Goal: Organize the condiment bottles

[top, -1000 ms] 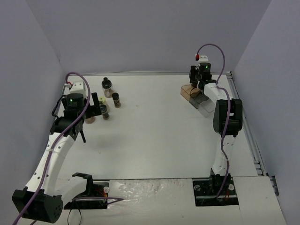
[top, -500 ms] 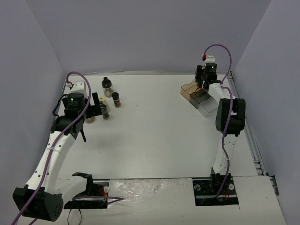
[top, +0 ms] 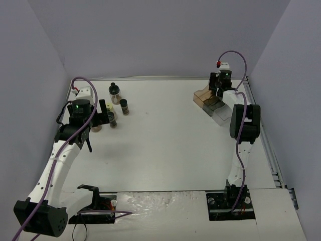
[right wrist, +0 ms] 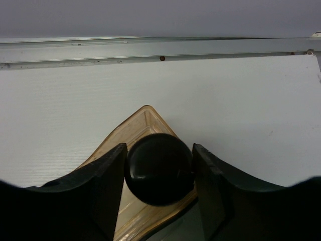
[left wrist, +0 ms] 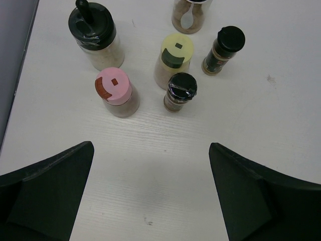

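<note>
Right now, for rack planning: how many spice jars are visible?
7. Six stand ahead of the left gripper: pink-capped, yellow-capped, three black-capped, one with a spoon. The seventh jar is in the right gripper above the rack.

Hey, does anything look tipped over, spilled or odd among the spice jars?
Nothing stands out. The pink-capped jar, yellow-capped jar and three black-capped jars near them stand upright, nothing spilled. A sixth jar at the picture's top edge is cut off.

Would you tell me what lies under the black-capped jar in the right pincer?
The amber tier of the stepped rack shows beneath the black-capped jar. The cap and right pincer hide the jar's base, so contact cannot be judged.
</note>
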